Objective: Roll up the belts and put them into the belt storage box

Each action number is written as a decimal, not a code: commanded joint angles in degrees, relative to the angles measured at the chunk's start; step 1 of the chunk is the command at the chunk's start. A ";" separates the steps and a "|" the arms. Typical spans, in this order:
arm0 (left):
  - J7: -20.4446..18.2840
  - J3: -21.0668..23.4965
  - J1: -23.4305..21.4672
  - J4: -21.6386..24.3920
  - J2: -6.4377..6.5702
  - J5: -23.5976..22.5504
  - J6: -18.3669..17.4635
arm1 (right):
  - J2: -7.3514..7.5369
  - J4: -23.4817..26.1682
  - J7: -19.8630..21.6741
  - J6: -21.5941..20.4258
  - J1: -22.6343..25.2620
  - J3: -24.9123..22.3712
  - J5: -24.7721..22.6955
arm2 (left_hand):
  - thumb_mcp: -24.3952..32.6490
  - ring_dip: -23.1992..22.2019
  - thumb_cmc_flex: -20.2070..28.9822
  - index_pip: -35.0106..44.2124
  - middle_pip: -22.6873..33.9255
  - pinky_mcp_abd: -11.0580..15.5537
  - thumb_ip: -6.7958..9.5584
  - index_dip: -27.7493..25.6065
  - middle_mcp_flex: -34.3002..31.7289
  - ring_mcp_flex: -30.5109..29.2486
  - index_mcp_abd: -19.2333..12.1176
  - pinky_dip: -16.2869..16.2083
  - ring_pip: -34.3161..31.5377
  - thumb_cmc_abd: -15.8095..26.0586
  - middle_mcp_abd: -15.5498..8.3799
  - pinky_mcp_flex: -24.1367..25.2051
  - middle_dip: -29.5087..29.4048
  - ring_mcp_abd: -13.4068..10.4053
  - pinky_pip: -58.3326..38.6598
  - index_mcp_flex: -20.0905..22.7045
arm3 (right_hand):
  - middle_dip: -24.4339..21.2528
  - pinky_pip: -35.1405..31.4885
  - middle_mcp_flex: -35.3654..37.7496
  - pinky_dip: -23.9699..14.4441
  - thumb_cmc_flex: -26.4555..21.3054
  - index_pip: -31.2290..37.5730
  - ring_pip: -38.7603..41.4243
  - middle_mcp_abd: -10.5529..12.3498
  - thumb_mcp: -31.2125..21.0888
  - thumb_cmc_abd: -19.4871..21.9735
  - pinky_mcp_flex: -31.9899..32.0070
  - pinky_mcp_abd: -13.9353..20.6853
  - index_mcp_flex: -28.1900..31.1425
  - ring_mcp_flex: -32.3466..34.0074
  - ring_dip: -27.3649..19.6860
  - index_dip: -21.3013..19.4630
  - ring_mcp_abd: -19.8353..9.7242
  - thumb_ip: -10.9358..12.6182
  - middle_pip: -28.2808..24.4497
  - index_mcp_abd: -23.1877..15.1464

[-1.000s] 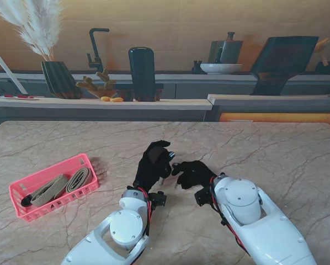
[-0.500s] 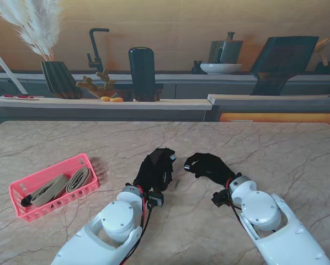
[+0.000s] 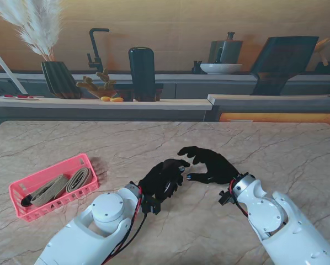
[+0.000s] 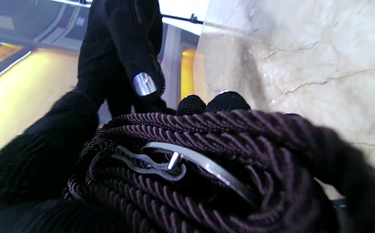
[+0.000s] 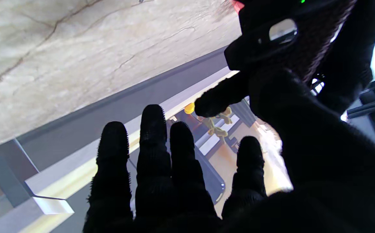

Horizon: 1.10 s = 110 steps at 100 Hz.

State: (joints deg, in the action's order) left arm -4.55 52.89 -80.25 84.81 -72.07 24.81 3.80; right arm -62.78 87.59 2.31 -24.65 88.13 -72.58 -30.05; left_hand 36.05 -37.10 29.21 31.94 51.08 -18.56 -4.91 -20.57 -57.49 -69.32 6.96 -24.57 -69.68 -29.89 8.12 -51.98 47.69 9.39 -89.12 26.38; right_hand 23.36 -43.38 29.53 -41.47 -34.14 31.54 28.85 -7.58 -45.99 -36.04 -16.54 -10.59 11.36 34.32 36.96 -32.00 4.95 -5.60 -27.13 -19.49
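My left hand [image 3: 164, 179] is wrapped round the rolled purple belt [image 4: 207, 161], buckle tucked inside, well above the desk [image 3: 275, 149]. My right hand [image 3: 209, 165] has let go since a second ago, fingers spread, empty. Rolling looks done; next I regrip it with both hands before it goes to the pink box [image 3: 21, 190], which already has two belts.

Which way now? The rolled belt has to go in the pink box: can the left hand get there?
Probably yes: the left hand grips the dark belt, and bare table separates it from the pink box on its left.
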 commanded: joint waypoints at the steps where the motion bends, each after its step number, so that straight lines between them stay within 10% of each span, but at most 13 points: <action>1: -1.51 -0.34 0.55 -0.74 0.43 0.45 0.16 | 0.44 -0.07 -0.16 -1.58 -0.46 -0.02 -0.85 | 0.03 -4.03 -4.50 -3.69 -1.69 0.41 -2.54 1.62 0.89 -3.72 -0.19 -0.06 -23.11 -3.58 0.50 -3.95 -1.48 -8.66 -9.79 -2.43 | -1.12 2.00 -2.72 -1.49 2.11 -0.32 -2.12 1.95 -0.91 -3.41 0.92 2.21 -3.63 -2.47 -1.36 1.31 -2.13 -0.17 1.26 -2.48; 63: -11.07 -1.15 2.66 -2.22 2.09 2.71 0.85 | 1.82 -4.47 5.47 -6.69 -7.22 6.26 -0.69 | -3.97 -4.46 -9.50 -10.39 -5.61 -0.61 -3.62 5.55 4.17 -3.70 -0.64 -1.20 -23.19 -5.06 1.64 -2.63 -3.08 -9.35 -11.35 -6.16 | -1.14 3.92 2.01 -2.13 1.96 4.36 -4.66 3.92 -1.03 -3.24 0.09 1.96 3.21 -0.14 -2.43 1.99 -2.95 -0.03 1.61 -3.34; 110: -11.29 -0.17 1.97 -1.48 1.21 8.84 1.55 | 1.69 -8.25 6.70 -9.37 -10.51 10.97 3.56 | -3.59 -4.44 -9.83 -11.20 -7.06 -0.58 -3.87 6.01 5.58 -3.68 -0.82 -1.46 -22.27 -5.00 1.68 -0.92 -3.39 -9.48 -10.24 -6.88 | 0.34 1.50 22.82 -1.32 -0.46 10.93 -1.21 10.18 -6.23 -5.34 -4.48 1.42 23.34 7.74 -0.75 -0.53 -4.95 -2.94 -0.61 -3.31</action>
State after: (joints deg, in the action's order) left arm -16.24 52.45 -78.22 82.15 -69.87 33.40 5.51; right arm -60.67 79.75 7.73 -33.08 77.65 -63.01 -25.87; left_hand 31.79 -37.17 21.53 22.67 44.75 -18.56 -6.97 -15.07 -52.88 -69.36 7.27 -24.28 -71.90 -32.28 10.29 -52.19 44.75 8.52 -91.43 21.10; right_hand 21.95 -40.69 45.34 -42.20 -32.54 35.07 26.26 -3.50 -49.16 -41.74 -20.26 -9.90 25.25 40.42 35.21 -30.95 2.00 -6.63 -24.74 -17.84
